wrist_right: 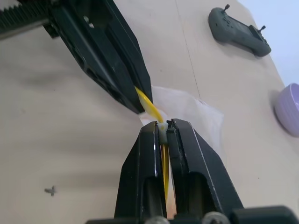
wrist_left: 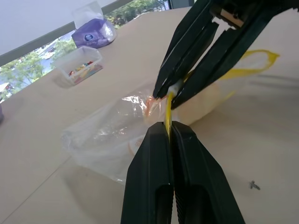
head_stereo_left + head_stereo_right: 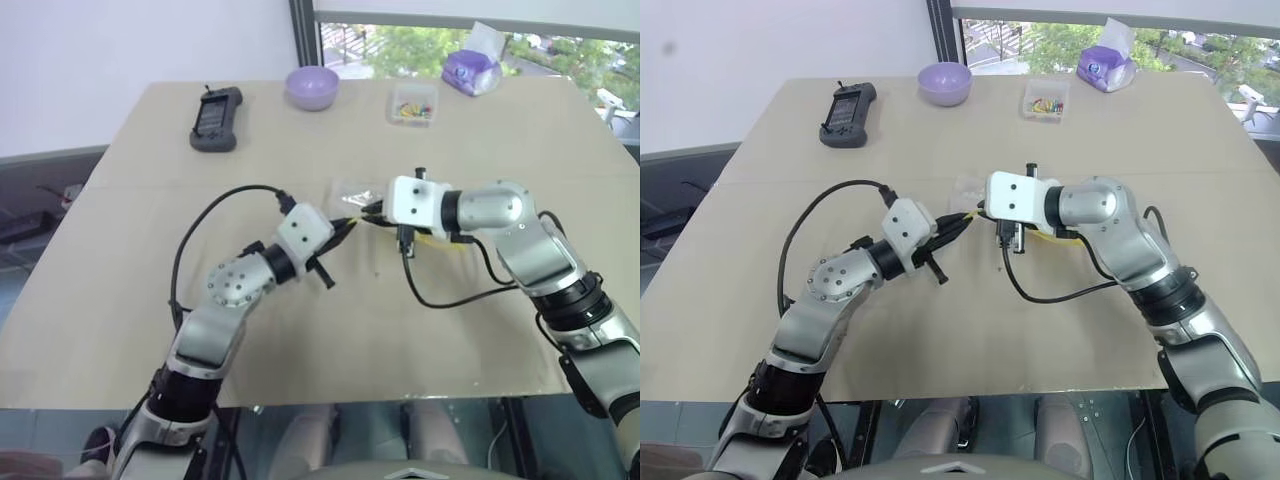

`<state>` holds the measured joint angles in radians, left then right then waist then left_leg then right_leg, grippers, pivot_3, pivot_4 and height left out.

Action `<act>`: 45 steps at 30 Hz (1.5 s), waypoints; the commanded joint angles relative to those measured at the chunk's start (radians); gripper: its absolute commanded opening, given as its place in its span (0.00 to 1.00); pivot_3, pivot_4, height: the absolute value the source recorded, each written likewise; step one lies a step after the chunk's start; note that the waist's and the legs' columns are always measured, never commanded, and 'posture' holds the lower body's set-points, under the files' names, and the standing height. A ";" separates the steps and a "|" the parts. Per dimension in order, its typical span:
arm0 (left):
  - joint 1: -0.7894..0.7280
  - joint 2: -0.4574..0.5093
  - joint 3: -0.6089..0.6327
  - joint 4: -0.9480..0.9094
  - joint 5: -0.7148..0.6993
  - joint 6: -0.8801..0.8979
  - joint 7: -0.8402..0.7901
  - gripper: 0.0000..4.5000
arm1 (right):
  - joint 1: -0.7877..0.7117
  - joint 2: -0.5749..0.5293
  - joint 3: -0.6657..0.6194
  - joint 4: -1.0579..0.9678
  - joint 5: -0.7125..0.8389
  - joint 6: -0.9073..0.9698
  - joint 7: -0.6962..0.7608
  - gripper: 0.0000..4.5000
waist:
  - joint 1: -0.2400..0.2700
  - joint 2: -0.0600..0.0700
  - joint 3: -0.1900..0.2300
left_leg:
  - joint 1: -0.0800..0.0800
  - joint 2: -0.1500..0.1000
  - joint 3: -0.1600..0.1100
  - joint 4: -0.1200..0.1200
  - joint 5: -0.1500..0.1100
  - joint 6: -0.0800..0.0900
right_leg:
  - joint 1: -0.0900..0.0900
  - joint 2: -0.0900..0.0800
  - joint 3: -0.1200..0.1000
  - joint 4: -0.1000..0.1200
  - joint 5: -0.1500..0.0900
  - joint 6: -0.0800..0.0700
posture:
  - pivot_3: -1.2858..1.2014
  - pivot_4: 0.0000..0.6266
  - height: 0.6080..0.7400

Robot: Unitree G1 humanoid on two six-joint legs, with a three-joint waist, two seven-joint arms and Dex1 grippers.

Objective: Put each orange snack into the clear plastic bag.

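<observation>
Both grippers meet over the middle of the tan table [image 3: 300, 340], tip to tip; the left gripper [image 3: 347, 226] reaches in level from the near left, its two black fingers [image 2: 187, 154] pressed together on the yellow strip [image 2: 167, 114] along the mouth of the clear plastic bag [image 2: 103, 140]; the right gripper [image 3: 374, 211] comes in from the right, angled a little downward, and its fingers [image 1: 196, 158] are likewise clamped on the same yellow strip, just beside the left pair; the strip runs taut between the two sets of tips; the bag itself is crinkled and transparent, lying on the table at the centre and spreading away on the far side of the grippers; a pale orange tint shows through the film near the mouth, but whether an orange snack sits inside cannot be told; a loose length of the yellow strip trails to the right under the right wrist; a small dark screw [image 2: 254, 185] lies on the bare table near the left gripper; at the far left of the table rests a dark handheld controller [image 3: 217, 118]; to its right stands a purple bowl [image 3: 312, 86]; further right sits a small clear box of coloured bits [image 3: 413, 104]; at the far right edge is a purple tissue pack [image 3: 472, 68].
</observation>
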<state>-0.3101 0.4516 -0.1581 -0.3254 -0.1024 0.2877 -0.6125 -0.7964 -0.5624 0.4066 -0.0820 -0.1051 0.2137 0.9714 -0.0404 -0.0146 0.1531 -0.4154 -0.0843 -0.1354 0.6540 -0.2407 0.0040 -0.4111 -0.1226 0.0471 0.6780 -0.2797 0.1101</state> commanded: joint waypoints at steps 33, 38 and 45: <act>-0.001 0.142 0.129 0.099 -0.008 -0.102 0.034 0.00 | 0.189 -0.361 -0.204 -0.005 0.028 0.115 -0.023 0.02 | 0.002 0.000 0.000 | 0.000 0.000 0.001 0.000 0.000 0.000 | 0.000 0.000 0.000 0.000 0.000 0.000 | 0.52 0.24 1.00; -0.005 0.138 0.124 0.104 -0.008 -0.103 0.034 0.00 | 0.194 -0.384 -0.209 0.000 0.037 0.118 -0.028 0.02 | 0.002 0.000 0.000 | 0.000 0.000 0.001 0.000 0.000 0.000 | 0.000 0.000 0.000 0.000 0.000 0.000 | 0.52 0.24 1.00; -0.080 0.106 0.106 0.147 0.017 -0.138 0.065 0.00 | 0.112 -0.326 -0.223 0.066 0.020 0.072 -0.118 0.02 | 0.003 0.000 0.000 | 0.000 0.000 0.001 0.000 0.000 0.000 | 0.000 0.000 0.000 0.000 0.000 0.000 | 0.52 0.24 1.00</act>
<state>-0.3517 0.5502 -0.1344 -0.2045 -0.1171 0.1698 -0.6066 -0.6443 -0.8721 0.2705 -0.0912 -0.0340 0.2844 0.9192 -0.0379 -0.0148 0.1532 -0.4153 -0.0842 -0.1345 0.6539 -0.2407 0.0041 -0.4110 -0.1227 0.0475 0.6782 -0.2796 0.1101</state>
